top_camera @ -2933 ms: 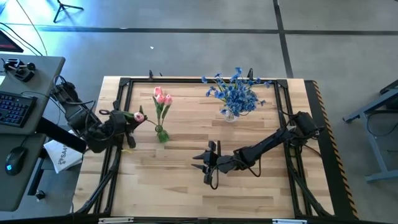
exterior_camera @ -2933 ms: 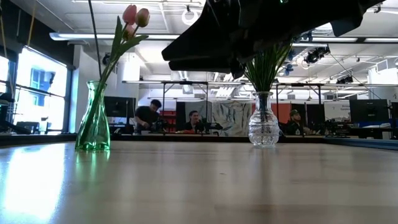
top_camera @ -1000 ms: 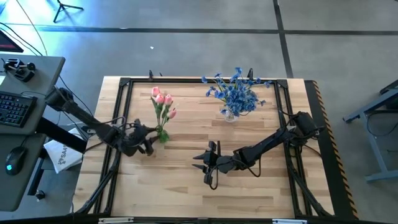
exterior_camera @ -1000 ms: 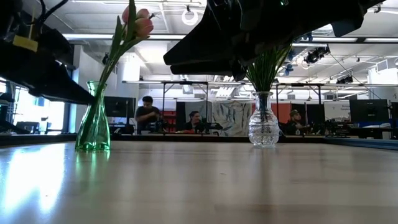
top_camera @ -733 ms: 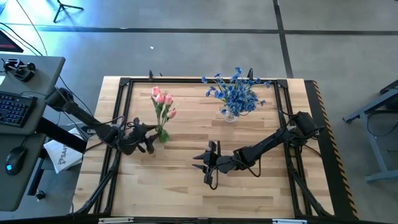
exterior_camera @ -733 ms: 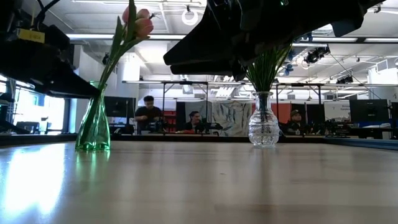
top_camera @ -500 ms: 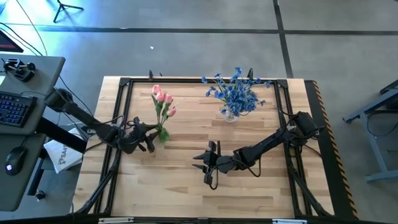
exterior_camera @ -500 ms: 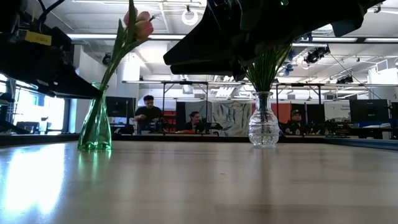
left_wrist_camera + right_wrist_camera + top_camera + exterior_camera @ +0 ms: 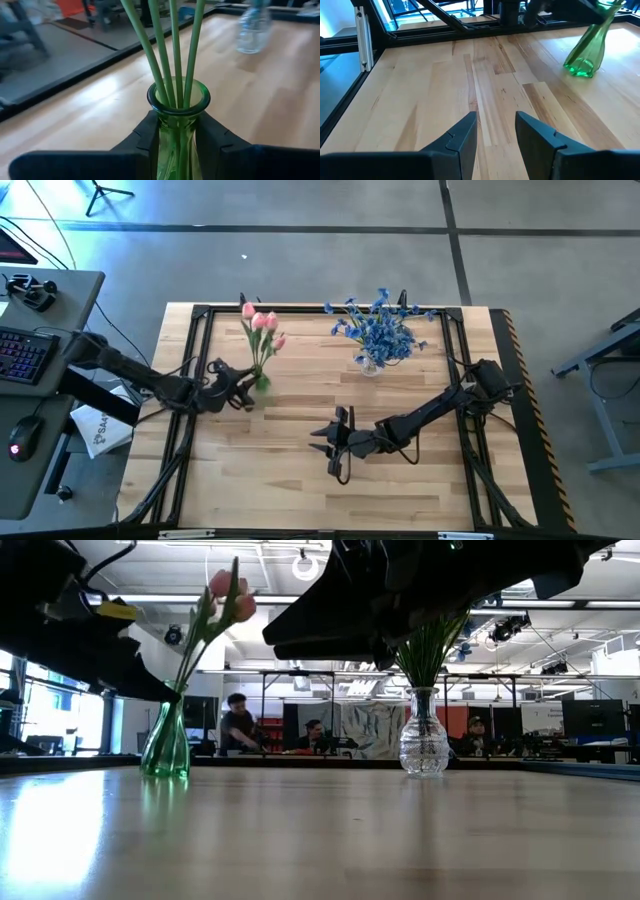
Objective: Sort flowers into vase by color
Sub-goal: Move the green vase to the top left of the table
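A green glass vase [image 9: 258, 383] holds several pink tulip-like buds [image 9: 262, 322] on long green stems. It stands at the table's left middle and also shows in the low view [image 9: 167, 745] and the right wrist view [image 9: 587, 50]. My left gripper [image 9: 240, 384] is shut on it. The blue blossom sprays [image 9: 378, 330] stand in a clear glass vase [image 9: 424, 745] at the far middle. My right gripper [image 9: 335, 442] hovers open and empty over the table's middle, its fingers [image 9: 465, 137] apart. My left gripper pinches the green vase's narrow neck [image 9: 178, 131] just below the rim [image 9: 178, 97], one finger [image 9: 152, 135] on each side. The fingers come roughly level from the table's left side. The vase stays about upright, its base [image 9: 165, 770] at table level.
A black frame [image 9: 200, 315] runs round the wooden table top. Bare wood lies near the front edge and between the two vases. A desk with a keyboard [image 9: 25, 350] stands beyond the left edge. People sit in the room behind [image 9: 238, 725].
My left gripper has come down, shut on the green vase and gone slightly toward the table's far edge and a little right with it. The vase and its pink flowers have moved along with it, staying about upright with the base at table level. My right arm has kept still.
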